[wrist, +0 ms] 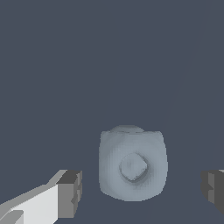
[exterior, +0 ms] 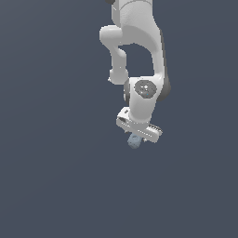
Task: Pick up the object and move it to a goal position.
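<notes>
Here, the small pale blue-grey lumpy blob [wrist: 132, 165] looks roughly rounded, with a dimpled knob facing the wrist camera and no clear long axis. It sits between the white gripper's [wrist: 142, 189] spread dark fingertips [wrist: 70, 193], touching neither, on the plain dark grey floor [exterior: 56, 176].

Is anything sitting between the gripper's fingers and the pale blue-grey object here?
Nothing visible does. In the wrist view the object lies between the open gripper fingers, with bare floor in both gaps. No goal marker shows.

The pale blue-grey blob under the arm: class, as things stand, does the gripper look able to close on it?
Probably yes. In the wrist view the blob lies between the open jaws of the gripper, gaps on both sides, nothing between them.
</notes>
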You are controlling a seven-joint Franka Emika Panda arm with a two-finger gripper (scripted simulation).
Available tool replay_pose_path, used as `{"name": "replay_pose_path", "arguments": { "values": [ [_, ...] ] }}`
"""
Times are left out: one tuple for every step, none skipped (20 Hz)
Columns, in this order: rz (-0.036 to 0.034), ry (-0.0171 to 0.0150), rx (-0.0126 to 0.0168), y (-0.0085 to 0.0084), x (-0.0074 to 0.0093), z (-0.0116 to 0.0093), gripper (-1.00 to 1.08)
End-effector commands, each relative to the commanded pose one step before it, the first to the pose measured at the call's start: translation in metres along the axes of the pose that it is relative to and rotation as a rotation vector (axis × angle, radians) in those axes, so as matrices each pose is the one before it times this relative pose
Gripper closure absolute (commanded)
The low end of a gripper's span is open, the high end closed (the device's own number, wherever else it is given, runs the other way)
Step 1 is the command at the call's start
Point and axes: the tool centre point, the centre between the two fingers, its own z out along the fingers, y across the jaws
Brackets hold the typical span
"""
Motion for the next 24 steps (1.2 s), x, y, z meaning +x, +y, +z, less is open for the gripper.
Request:
{"name": "replay_pose_path", "arguments": {
  "values": [
    [0.01052, 0.00108, -0.00004, -0.00168, -0.00106, 0.00139, -0.92],
    [0.00138, 0.00009, -0.00002, -0.00029, -0.00022, 0.00023, -0.92],
    [0.00049, 0.00003, -0.00001, -0.00008, -0.00006, 0.00008, -0.92],
    [-0.00367, -0.00058, -0.00008, 0.00033, 0.00009, -0.00030, -0.92],
    [0.00000, 0.00000, 0.00000, -0.00001, -0.00002, 0.00039, -0.92],
    [0.00000, 0.00000, 0.00000, -0.00003, -0.00006, 0.00116, -0.92],
    [0.00000, 0.00000, 0.00000, -0.00005, -0.00010, 0.00193, -0.92],
    [0.00048, 0.00007, 0.00001, 0.00017, 0.00004, 0.00266, -0.92],
    [0.00000, 0.00000, 0.00000, -0.00009, -0.00019, 0.00345, -0.92],
    [0.00048, 0.00007, 0.00000, 0.00014, -0.00006, 0.00416, -0.92],
    [0.00048, 0.00007, 0.00000, 0.00014, -0.00012, 0.00489, -0.92],
    [0.00048, 0.00007, 0.00000, 0.00013, -0.00017, 0.00559, -0.92],
    [0.00048, 0.00007, 0.00000, 0.00012, -0.00019, 0.00591, -0.92],
    [0.00048, 0.00007, 0.00000, 0.00012, -0.00012, 0.00520, -0.92],
    [0.00000, 0.00000, 0.00000, -0.00013, -0.00021, 0.00445, -0.92],
    [0.00048, 0.00007, 0.00001, 0.00008, 0.00007, 0.00363, -0.92],
    [0.00000, 0.00000, 0.00000, -0.00019, 0.00001, 0.00288, -0.92],
    [0.00000, 0.00000, 0.00000, -0.00023, 0.00012, 0.00209, -0.92],
    [0.00048, 0.00007, 0.00005, -0.00002, 0.00040, 0.00125, -0.92],
    [0.00000, 0.00000, 0.00000, -0.00023, 0.00026, 0.00060, -0.92],
    [0.00000, 0.00000, 0.00000, -0.00010, 0.00012, 0.00013, -0.92],
    [0.00000, 0.00000, 0.00000, 0.00000, 0.00000, 0.00000, 1.08],
    [0.00000, 0.00000, 0.00000, 0.00000, 0.00000, 0.00000, 1.08],
    [0.00000, 0.00000, 0.00000, 0.00000, 0.00000, 0.00000, 1.08]
  ]
}}
